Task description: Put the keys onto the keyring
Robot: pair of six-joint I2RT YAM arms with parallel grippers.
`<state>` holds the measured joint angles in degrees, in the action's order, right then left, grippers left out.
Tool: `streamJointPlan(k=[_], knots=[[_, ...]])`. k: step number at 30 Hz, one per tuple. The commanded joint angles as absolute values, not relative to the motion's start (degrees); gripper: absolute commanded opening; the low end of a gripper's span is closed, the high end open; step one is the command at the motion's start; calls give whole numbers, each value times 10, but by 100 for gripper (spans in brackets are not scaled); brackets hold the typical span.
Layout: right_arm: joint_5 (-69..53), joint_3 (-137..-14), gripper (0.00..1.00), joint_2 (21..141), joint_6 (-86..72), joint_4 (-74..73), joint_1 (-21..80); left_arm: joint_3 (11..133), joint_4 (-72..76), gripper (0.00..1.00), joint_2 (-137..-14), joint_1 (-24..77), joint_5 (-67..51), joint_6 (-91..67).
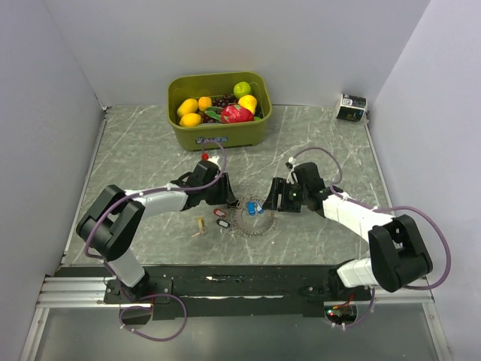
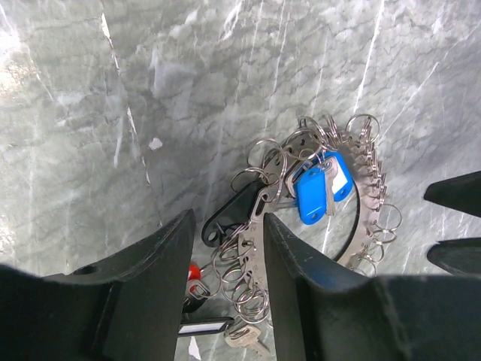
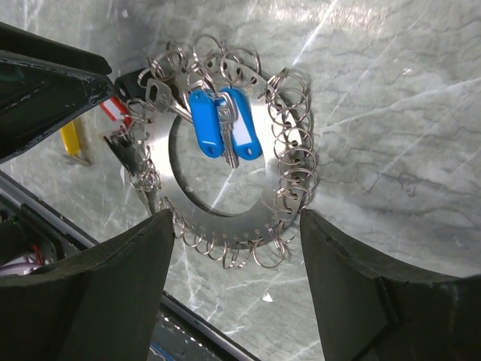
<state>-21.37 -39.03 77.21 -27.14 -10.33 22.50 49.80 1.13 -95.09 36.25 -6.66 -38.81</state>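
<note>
The keyring (image 1: pixel 254 222) is a flat metal ring plate edged with many small split rings, lying on the marble table between both arms. Two blue-headed keys (image 1: pixel 254 206) hang on it; they also show in the left wrist view (image 2: pixel 319 189) and the right wrist view (image 3: pixel 222 131). My left gripper (image 1: pixel 228 199) is open, its jaws astride the plate's left edge (image 2: pixel 259 241) and a black-headed key (image 2: pixel 231 212). A red-headed key (image 2: pixel 194 271) and a white-labelled key (image 2: pixel 203 327) lie below. My right gripper (image 3: pixel 234 226) is open and empty, astride the plate (image 3: pixel 225 218).
A yellow-headed key (image 1: pixel 199 226) lies loose left of the keyring, also seen in the right wrist view (image 3: pixel 70 139). A green bin of toy fruit (image 1: pixel 218 109) stands at the back. A small box (image 1: pixel 351 107) sits at the back right. Walls enclose the table.
</note>
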Motion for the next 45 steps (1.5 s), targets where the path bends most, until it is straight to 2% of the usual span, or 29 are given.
streamJointPlan(k=[1,5,11,14,15,18,21,26,45], knots=[[-226,-397,73,794,-262,-96,223,495,36,47,-941,366,-85,-401],[-228,-388,67,812,-266,-84,224,492,40,47,-950,370,-98,-396],[-251,-367,58,831,-280,-61,224,490,70,41,-983,374,-120,-409],[-263,-361,46,840,-286,-57,224,503,71,37,-1001,380,-121,-410],[-266,-354,38,840,-289,-47,224,506,69,34,-1011,381,-120,-410],[-271,-345,24,845,-301,-36,227,519,66,26,-1021,383,-120,-408],[-272,-345,16,849,-303,-33,227,533,59,21,-1024,383,-111,-405],[-258,-357,11,852,-295,-48,226,546,37,20,-1022,383,-95,-397],[-185,-474,12,873,-237,-121,224,466,32,12,-947,413,-50,-440]])
